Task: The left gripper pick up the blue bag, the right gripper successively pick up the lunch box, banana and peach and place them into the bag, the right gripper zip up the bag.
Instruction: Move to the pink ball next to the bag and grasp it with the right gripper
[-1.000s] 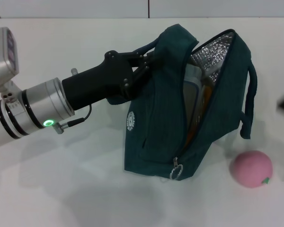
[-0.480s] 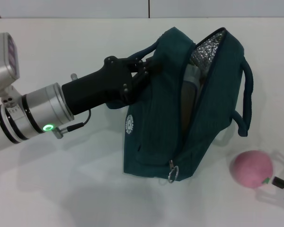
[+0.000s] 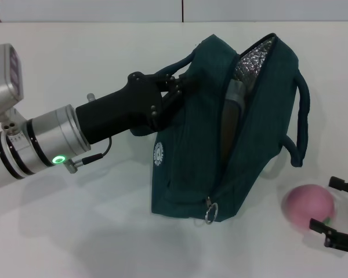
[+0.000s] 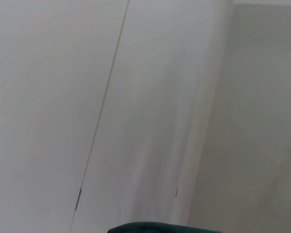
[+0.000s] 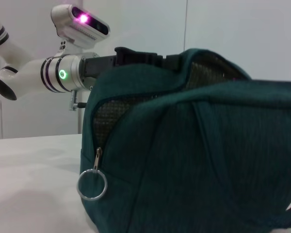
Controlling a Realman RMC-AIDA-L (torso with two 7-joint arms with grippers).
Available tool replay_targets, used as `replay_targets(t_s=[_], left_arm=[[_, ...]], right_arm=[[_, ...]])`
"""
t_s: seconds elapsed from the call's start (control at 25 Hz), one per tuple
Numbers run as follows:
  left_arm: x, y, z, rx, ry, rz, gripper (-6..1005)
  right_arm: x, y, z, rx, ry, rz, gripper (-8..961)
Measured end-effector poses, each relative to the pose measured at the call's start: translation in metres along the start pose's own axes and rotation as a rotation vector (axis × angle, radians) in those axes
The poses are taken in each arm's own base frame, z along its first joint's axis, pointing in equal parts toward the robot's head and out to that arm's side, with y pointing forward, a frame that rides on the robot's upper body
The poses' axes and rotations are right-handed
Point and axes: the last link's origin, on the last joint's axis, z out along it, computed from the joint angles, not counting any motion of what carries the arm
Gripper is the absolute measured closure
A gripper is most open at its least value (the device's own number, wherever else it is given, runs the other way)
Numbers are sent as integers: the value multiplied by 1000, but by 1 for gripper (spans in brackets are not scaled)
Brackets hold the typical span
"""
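A white table [image 3: 75, 231] meets a white panelled wall. The left gripper [image 3: 173, 87] stays clamped on the blue bag [image 3: 191, 168]; the right gripper [image 3: 341, 211], fingers apart, has reached the peach [image 3: 307, 205]

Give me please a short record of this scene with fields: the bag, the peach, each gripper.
bag: blue bag, unzipped, mouth open, held up at its handle side
peach: peach on the white table, beside the bag, outside it
left gripper: left gripper shut on the bag's side fabric
right gripper: right gripper open, fingers around the peach
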Motion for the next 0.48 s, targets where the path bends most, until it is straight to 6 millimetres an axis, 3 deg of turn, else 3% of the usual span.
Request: replay_targets(t_s=[0.48], left_arm=[[1,-1,0,-1,-6,12,956]], right_arm=[[8,-10,19,8,72,58,83]])
